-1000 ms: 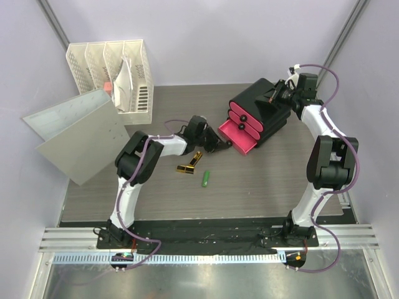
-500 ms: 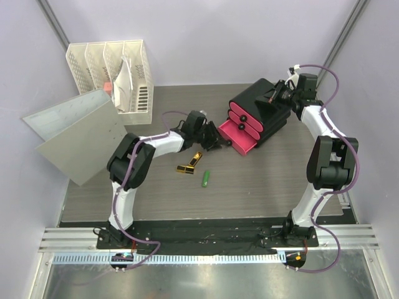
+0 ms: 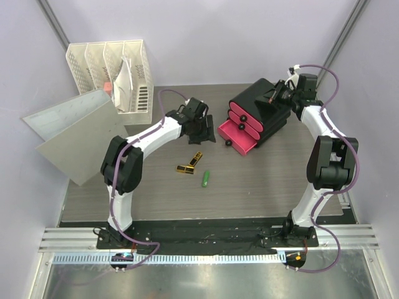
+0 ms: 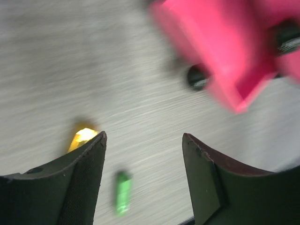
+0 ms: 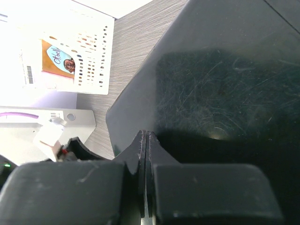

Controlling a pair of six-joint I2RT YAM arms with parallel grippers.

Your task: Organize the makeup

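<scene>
Two gold-black lipsticks point(image 3: 196, 157) point(image 3: 184, 169) and a green stick point(image 3: 206, 179) lie on the table in front of the black organizer box point(image 3: 262, 103). Its lowest pink drawer point(image 3: 237, 136) stands pulled out. My left gripper point(image 3: 207, 135) hovers open and empty just left of that drawer. The blurred left wrist view shows the left gripper point(image 4: 143, 143) over the green stick point(image 4: 122, 192), one lipstick point(image 4: 82, 136) and the drawer point(image 4: 220, 51). My right gripper point(image 3: 278, 97) rests shut on the box top; in its wrist view the gripper point(image 5: 144, 140) is pressed together against the black lid point(image 5: 211, 84).
A white slotted file rack point(image 3: 112, 71) holding papers stands at the back left, also seen as the rack point(image 5: 70, 51) in the right wrist view. A grey board point(image 3: 75, 134) leans over the table's left edge. The drawer's black knob point(image 3: 229, 144) points toward the lipsticks.
My left gripper has opened and drawn back up and to the left, away from the drawer's knob. The right arm and the makeup on the table have not moved.
</scene>
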